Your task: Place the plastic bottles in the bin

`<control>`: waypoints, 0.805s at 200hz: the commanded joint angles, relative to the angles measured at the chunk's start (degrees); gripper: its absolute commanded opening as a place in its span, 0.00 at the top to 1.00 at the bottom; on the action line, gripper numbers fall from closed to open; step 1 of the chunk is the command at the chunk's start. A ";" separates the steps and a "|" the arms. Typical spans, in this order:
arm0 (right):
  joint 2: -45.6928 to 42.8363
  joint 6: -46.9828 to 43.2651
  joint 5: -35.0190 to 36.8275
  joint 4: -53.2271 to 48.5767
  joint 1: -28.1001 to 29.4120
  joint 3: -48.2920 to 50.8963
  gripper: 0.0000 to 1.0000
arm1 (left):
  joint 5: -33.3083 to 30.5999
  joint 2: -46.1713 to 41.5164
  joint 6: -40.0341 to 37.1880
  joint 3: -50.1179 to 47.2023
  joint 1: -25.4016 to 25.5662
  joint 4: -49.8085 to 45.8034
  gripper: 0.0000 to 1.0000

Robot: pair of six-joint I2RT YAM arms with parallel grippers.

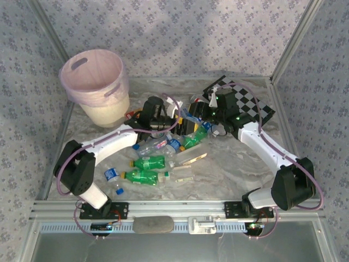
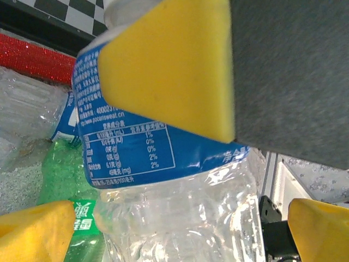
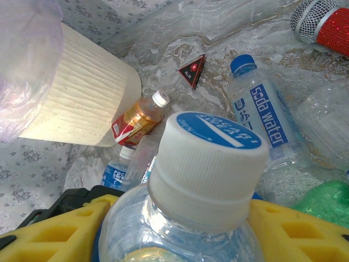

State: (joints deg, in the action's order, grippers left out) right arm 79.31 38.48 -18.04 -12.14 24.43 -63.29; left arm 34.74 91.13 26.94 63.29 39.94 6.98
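The bin (image 1: 109, 109) is standing at the far left corner of the table (image 1: 229, 169), upright and well apart from both arms. A red-label bottle (image 3: 136, 121) is lying on its side just beside the bin's cream wall, with a small red triangle (image 3: 192, 70) resting near it.

The left gripper (image 2: 180, 224) is reaching toward the middle of the table with its yellow fingers (image 2: 32, 232) standing wide apart. A clear bottle (image 2: 163, 158) with a blue label is sitting between them, with a gap showing on the right side.

Two green bottles (image 1: 148, 162) are lying side by side on the table in front of the arms, among several clear ones with blue caps. A soda water bottle (image 3: 267, 114) is lying on its side near them.

The right gripper (image 3: 182, 229) is clamping the clear bottle just below its neck, one yellow finger pressing on each side, and the white cap is facing the right wrist camera. Behind the right arm a chessboard (image 1: 251, 103) is lying tilted at the far right.
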 commanded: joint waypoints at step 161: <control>-5.72 -0.07 1.61 -3.39 -1.40 -1.18 0.01 | -15.37 -4.80 3.40 -1.34 0.24 -4.27 0.44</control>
State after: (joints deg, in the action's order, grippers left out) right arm 77.95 38.74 -17.76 -14.04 24.45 -63.86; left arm 26.39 91.53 28.25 63.51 40.51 3.57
